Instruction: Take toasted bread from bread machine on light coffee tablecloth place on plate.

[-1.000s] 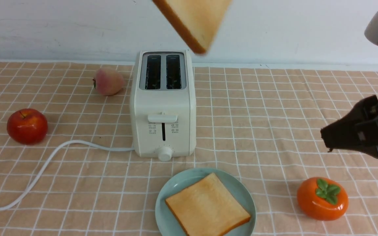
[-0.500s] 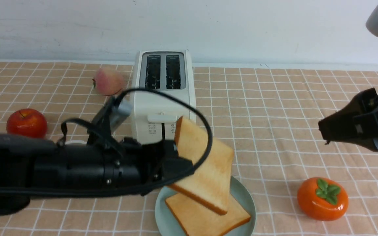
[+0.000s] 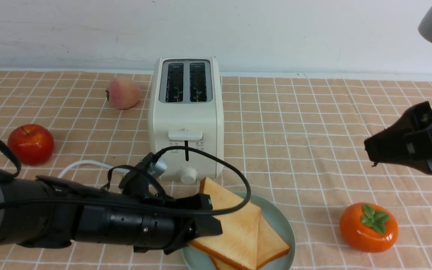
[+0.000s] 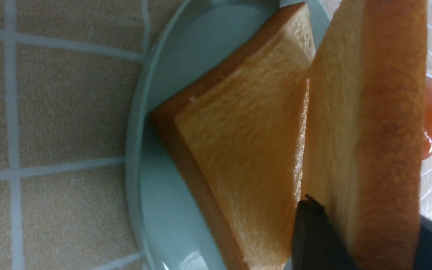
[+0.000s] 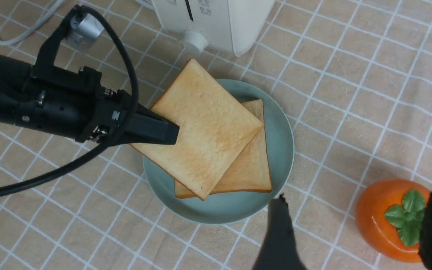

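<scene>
Pale wall [image 3: 313, 37] at the back, light tan tablecloth [image 3: 306, 150] with its white grid out front, and the action is over the plate [image 3: 281, 225]! One golden slice of toast, the lower slice [image 3: 272, 243], lies on that pale mint-blue dish. Above it comes the upper slice [image 3: 234, 225], tilted and turned at an angle to its partner, overlapping it and reaching past the rim on one side.

The left gripper [image 3: 216, 227] is right there, its fingers either side of the upper slice's crust; whether they pinch it or stand loose, the views cannot tell. Over on the other flank, the right gripper [image 5: 358, 197] hovers with fingers wide apart, nothing between their tips, near the orange persimmon [image 3: 368, 227] and its green leaves.

Behind the plate stands the cream-white toaster [image 3: 186, 116], both slots bare of bread, lever [image 3: 185, 135] and round knob [image 3: 188, 176] facing the robot. Left of it: white cord [image 3: 88, 162], glossy red apple [image 3: 31, 144], and the peach [image 3: 123, 92] farther back.
</scene>
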You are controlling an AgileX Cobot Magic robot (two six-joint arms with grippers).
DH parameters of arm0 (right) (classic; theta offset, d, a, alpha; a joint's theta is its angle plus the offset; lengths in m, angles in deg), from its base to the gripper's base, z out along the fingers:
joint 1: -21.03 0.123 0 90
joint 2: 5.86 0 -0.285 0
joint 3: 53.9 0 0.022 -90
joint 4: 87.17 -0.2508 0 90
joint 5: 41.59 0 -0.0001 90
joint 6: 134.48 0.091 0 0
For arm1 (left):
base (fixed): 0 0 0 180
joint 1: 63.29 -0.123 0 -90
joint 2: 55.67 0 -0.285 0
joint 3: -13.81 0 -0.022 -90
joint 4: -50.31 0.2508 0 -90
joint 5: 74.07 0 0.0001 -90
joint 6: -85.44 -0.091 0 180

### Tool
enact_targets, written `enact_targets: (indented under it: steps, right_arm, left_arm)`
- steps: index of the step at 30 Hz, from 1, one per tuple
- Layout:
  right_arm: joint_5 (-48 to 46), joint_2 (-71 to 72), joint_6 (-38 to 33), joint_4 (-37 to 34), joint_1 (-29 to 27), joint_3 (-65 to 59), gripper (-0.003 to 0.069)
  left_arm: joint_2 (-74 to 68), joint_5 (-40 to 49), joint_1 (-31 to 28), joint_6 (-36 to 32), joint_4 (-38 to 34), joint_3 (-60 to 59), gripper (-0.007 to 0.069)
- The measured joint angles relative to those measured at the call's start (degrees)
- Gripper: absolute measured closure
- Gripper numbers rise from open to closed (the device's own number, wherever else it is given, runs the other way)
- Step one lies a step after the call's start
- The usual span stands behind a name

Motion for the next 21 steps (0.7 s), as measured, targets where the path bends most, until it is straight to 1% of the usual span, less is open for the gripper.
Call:
enact_targets:
  steps: [1,3,5,7,9,10,11,12,13,14,16,17,18,19,20,21]
  right_arm:
    - [-0.5,0.0,0.0,0.0,0.0,0.0,0.0183]
    - [-1.5,0.0,0.0,0.0,0.0,0.0,0.0183]
    - [-3.0,0.0,0.0,0.1,0.0,0.0,0.0183]
    - [-3.9,0.0,0.0,0.4,0.0,0.0,0.0188]
    - [-4.5,0.0,0.0,1.3,0.0,0.0,0.0206]
    - [-4.6,0.0,0.0,1.5,0.0,0.0,0.0209]
    - [-5.2,0.0,0.5,4.4,-0.1,0.0,0.0246]
    - [-5.2,0.0,1.3,6.4,-0.4,0.0,0.0271]
    - [-5.2,0.0,1.5,6.9,-0.5,0.0,0.0277]
    - [-5.2,0.0,3.6,11.3,-1.9,0.0,0.0337]
    - [-4.5,0.2,8.8,18.1,-5.2,-0.2,0.0455]
    - [-3.7,0.6,11.9,20.4,-6.8,-0.7,0.0512]
    - [-1.9,1.9,15.3,23.0,-9.5,-1.9,0.0606]
    - [-0.5,2.8,17.0,23.6,-10.6,-3.2,0.0632]
    - [0.3,3.5,17.7,23.9,-11.6,-4.0,0.0652]
    - [4.7,7.9,18.8,23.6,-13.7,-8.9,0.0674]
  left_arm:
    - [0.3,-0.3,0.0,0.0,0.1,0.0,0.0286]
    - [1.6,-1.5,0.0,0.0,0.8,0.0,0.0168]
    - [5.3,-3.6,0.0,0.1,4.3,0.0,0.0025]
    - [9.2,-5.2,0.0,0.1,9.5,0.1,-0.0021]
    - [13.7,-6.4,0.0,1.1,16.7,0.4,-0.0033]
    - [14.2,-6.5,0.0,1.1,17.6,0.4,-0.0033]
    - [18.8,-7.3,-0.2,5.7,25.6,0.9,-0.0023]
    - [20.7,-7.3,-0.8,7.9,29.3,1.0,-0.0012]
    - [21.2,-7.1,-0.9,9.5,30.3,1.2,-0.0008]
    - [24.4,-6.1,-2.7,16.3,37.1,1.8,0.0022]
    - [27.4,-2.4,-7.2,27.6,48.2,3.7,0.0081]
    - [28.2,0.2,-9.9,32.3,54.3,4.9,0.0117]
    - [29.0,6.0,-13.2,39.2,61.8,7.0,0.0167]
    - [29.5,9.8,-15.7,44.5,66.7,8.9,0.0203]
    - [29.6,11.7,-16.1,45.5,69.2,9.3,0.0223]
    - [30.5,18.8,-19.5,53.2,78.4,12.7,0.0307]
